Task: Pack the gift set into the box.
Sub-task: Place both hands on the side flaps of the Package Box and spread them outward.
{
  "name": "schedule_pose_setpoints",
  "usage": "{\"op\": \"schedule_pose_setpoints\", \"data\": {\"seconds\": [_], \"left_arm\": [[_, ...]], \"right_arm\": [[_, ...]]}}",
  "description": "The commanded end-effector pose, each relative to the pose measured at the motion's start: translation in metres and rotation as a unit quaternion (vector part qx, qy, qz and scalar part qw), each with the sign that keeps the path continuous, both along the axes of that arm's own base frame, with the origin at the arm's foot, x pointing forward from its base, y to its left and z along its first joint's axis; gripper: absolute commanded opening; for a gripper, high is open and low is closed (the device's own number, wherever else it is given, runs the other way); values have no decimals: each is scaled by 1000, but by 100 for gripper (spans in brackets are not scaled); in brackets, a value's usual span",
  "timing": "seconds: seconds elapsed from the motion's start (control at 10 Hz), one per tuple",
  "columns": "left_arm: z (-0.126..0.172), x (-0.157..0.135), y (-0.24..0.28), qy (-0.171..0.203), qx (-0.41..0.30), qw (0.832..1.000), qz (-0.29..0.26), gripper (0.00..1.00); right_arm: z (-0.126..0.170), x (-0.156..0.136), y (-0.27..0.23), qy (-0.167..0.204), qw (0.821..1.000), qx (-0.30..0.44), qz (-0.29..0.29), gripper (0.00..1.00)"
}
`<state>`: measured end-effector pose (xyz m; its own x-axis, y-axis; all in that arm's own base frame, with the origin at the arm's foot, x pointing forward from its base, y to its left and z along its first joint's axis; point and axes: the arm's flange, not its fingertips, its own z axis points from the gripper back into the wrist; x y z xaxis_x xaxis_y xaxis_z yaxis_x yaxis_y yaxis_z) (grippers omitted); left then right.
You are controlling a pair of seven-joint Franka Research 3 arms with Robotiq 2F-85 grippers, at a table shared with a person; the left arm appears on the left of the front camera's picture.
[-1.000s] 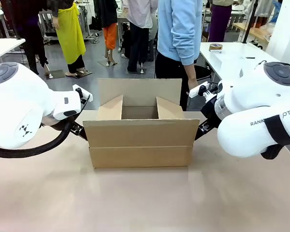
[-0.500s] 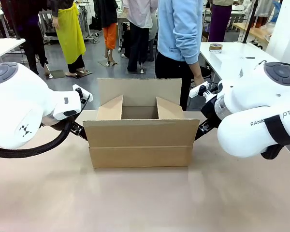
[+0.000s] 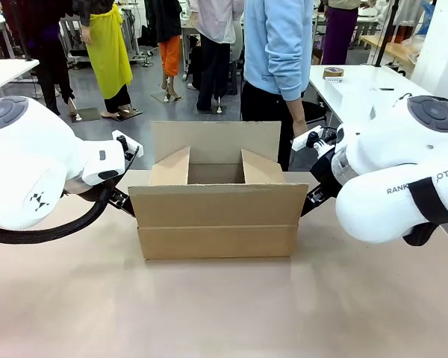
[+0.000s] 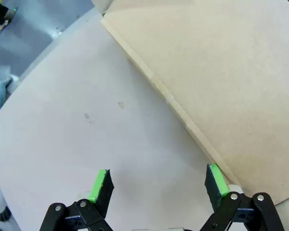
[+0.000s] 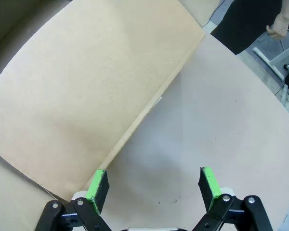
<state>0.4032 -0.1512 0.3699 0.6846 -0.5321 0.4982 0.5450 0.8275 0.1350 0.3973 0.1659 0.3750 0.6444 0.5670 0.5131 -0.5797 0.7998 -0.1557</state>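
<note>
L end effector (image 4: 156, 180): fingers spread, nothing pinched. One green pad (image 4: 216, 179) sits just beside the bottom edge of the box (image 4: 221, 72); whether they touch cannot be told. R end effector (image 5: 154, 180): likewise spread and empty, set at the box's opposite end. Vs. a sec ago, no movement is seen in either arm or the box; only the person (image 3: 278, 45) behind has shifted slightly. Loading is therefore judged not yet begun. The box stands mid-worktop (image 3: 224, 313), flaps open, its floor hidden from the front. Both arms are held low and bent inward, flanking the short ends.
</note>
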Motion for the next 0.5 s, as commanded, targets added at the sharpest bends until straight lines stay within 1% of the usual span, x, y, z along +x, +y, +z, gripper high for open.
{"op": "schedule_pose_setpoints", "data": {"seconds": [0.0, 0.1, 0.2, 0.3, 0.4], "left_arm": [[0, 0, 0, 0, 0, 1000, 0, 100], [8, -5, 18, 29, 16, 999, 1, 100], [22, -19, 45, 38, 26, 999, 4, 100], [37, -31, 74, 41, 23, 999, 10, 100], [60, -46, 102, 24, -11, 999, 29, 100]], "right_arm": [[0, 0, 0, 0, 1000, 0, 0, 100], [9, -1, -15, 24, 999, -21, -31, 100], [22, -5, -40, 43, 997, -27, -60, 100], [34, -11, -64, 54, 996, -6, -70, 100], [48, -16, -88, 77, 994, 43, -59, 100]]}}
